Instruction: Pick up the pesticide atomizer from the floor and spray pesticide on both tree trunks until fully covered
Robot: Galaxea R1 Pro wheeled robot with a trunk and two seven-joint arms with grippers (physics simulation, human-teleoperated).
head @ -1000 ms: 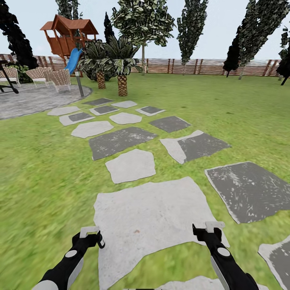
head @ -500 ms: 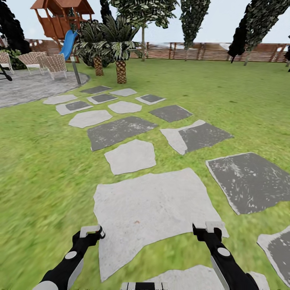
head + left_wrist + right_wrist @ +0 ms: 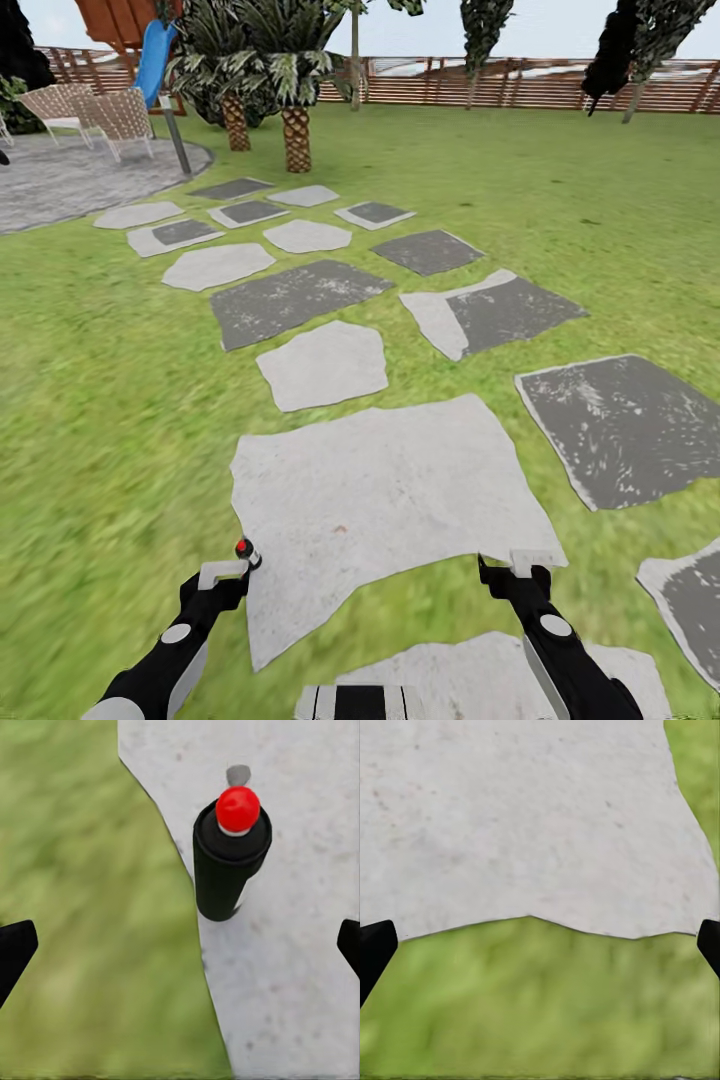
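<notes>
The pesticide atomizer (image 3: 231, 855) is seen upright on the large pale paving slab (image 3: 380, 500), close to the slab's edge with the grass (image 3: 90, 400), just beyond the left gripper (image 3: 222, 575). Both the left gripper and the right gripper (image 3: 520, 567) are held wide open and empty. The black body should be centred between the fingers and approached low, so the bottle is not tipped

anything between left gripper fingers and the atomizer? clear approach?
Nothing in the way. In the left wrist view the pesticide atomizer stands upright on a light stone slab near its grass edge, ahead of the open left gripper; bare slab and grass between.
</notes>
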